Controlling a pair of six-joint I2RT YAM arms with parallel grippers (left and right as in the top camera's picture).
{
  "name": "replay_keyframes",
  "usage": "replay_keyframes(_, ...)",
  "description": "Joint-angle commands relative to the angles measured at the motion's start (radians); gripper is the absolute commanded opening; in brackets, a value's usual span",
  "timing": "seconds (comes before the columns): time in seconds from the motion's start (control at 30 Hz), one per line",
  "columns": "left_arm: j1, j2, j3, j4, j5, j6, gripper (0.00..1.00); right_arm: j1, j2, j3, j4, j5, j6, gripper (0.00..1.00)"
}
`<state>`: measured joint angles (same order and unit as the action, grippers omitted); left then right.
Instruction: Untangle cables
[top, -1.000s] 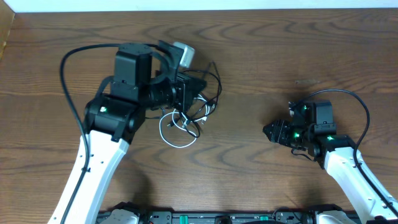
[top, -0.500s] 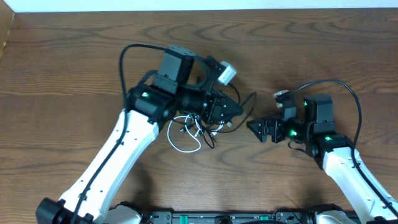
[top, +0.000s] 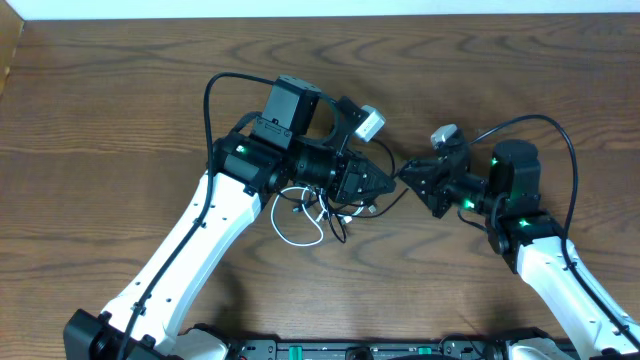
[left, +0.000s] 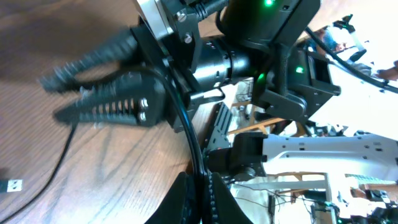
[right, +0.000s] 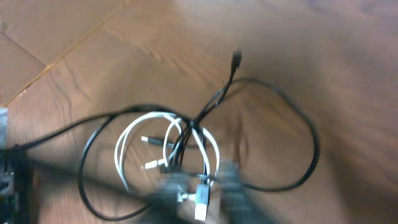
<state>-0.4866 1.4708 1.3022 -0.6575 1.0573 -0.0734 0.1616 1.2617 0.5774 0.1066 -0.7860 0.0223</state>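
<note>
The cables lie tangled at mid-table: a white cable (top: 297, 237) looped on the wood, and a black cable (top: 341, 226) running through it. My left gripper (top: 385, 187) is shut on the black cable (left: 186, 124), which runs up from between its fingers (left: 200, 199). My right gripper (top: 405, 177) faces it tip to tip, almost touching. Its blurred fingertips (left: 53, 98) stand a little apart. From the right wrist, the white loops (right: 124, 140), the black loop (right: 305, 130) and a pale plug (right: 202, 208) lie under that gripper (right: 205, 186).
Both arms crowd the middle of the brown wooden table (top: 120, 90). The thick black arm cables (top: 215, 85) (top: 560, 135) arch over the left arm and the right arm. The table's pale far edge (top: 320, 8) runs along the top.
My left arm has swung right, dragging the cable bundle to the table's middle. My right gripper has moved up and left to meet it, and its jaws have narrowed.
</note>
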Motion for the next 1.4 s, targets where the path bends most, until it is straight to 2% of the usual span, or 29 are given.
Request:
replay_keyframes(0.0, -0.004, -0.001, 0.016, -0.031, -0.162, 0.017, 0.08, 0.014, 0.003, 0.009, -0.062, 0.026, 0.007, 0.01)
replay_keyframes(0.07, -0.004, 0.000, 0.016, -0.074, -0.327, 0.017, 0.09, 0.014, 0.003, 0.009, -0.150, 0.130, 0.039, 0.01)
replay_keyframes(0.17, -0.004, 0.000, 0.013, -0.144, -0.554, 0.017, 0.27, 0.014, 0.003, 0.009, -0.299, 0.406, 0.144, 0.01)
replay_keyframes(0.27, -0.004, 0.000, -0.003, -0.190, -0.695, 0.017, 0.46, 0.014, 0.003, 0.009, -0.465, 0.748, 0.311, 0.01)
replay_keyframes(0.33, -0.004, 0.000, -0.023, -0.204, -0.735, 0.017, 0.53, 0.014, 0.003, 0.009, -0.560, 0.908, 0.433, 0.01)
replay_keyframes(0.4, -0.004, 0.000, -0.045, -0.205, -0.733, 0.016, 0.56, 0.014, 0.003, 0.009, -0.607, 0.951, 0.496, 0.01)
replay_keyframes(0.6, -0.004, 0.032, -0.095, -0.190, -0.715, -0.018, 0.56, 0.014, 0.003, 0.009, -0.610, 0.897, 0.497, 0.01)
replay_keyframes(0.83, -0.004, 0.143, -0.111, -0.094, -0.410, -0.018, 0.56, 0.014, 0.003, 0.009, -0.604, 0.861, 0.497, 0.01)
replay_keyframes(0.97, -0.006, 0.206, -0.111, -0.085, -0.414, -0.018, 0.56, 0.014, 0.003, 0.009, -0.605, 0.861, 0.497, 0.01)
replay_keyframes(1.0, -0.006, 0.224, -0.111, -0.085, -0.415, -0.017, 0.56, 0.014, 0.003, 0.009, -0.605, 0.858, 0.497, 0.01)
replay_keyframes(1.03, -0.006, 0.238, -0.111, -0.085, -0.422, -0.017, 0.52, 0.014, 0.003, 0.009, -0.604, 0.853, 0.497, 0.01)
replay_keyframes(1.07, -0.006, 0.254, -0.111, -0.085, -0.441, -0.017, 0.43, 0.014, 0.003, 0.009, -0.604, 0.851, 0.497, 0.01)
replay_keyframes(1.1, -0.006, 0.265, -0.111, -0.088, -0.471, -0.017, 0.29, 0.014, 0.003, 0.009, -0.600, 0.850, 0.496, 0.01)
replay_keyframes(1.17, -0.006, 0.280, -0.111, -0.103, -0.586, -0.018, 0.08, 0.013, 0.002, 0.009, -0.582, 0.860, 0.457, 0.01)
replay_keyframes(1.23, -0.006, 0.282, -0.111, -0.129, -0.731, -0.028, 0.07, 0.000, -0.001, 0.016, -0.558, 0.888, 0.377, 0.01)
replay_keyframes(1.37, 0.003, 0.282, -0.111, -0.207, -1.047, -0.159, 0.07, -0.071, -0.021, 0.095, -0.588, 0.961, 0.327, 0.01)
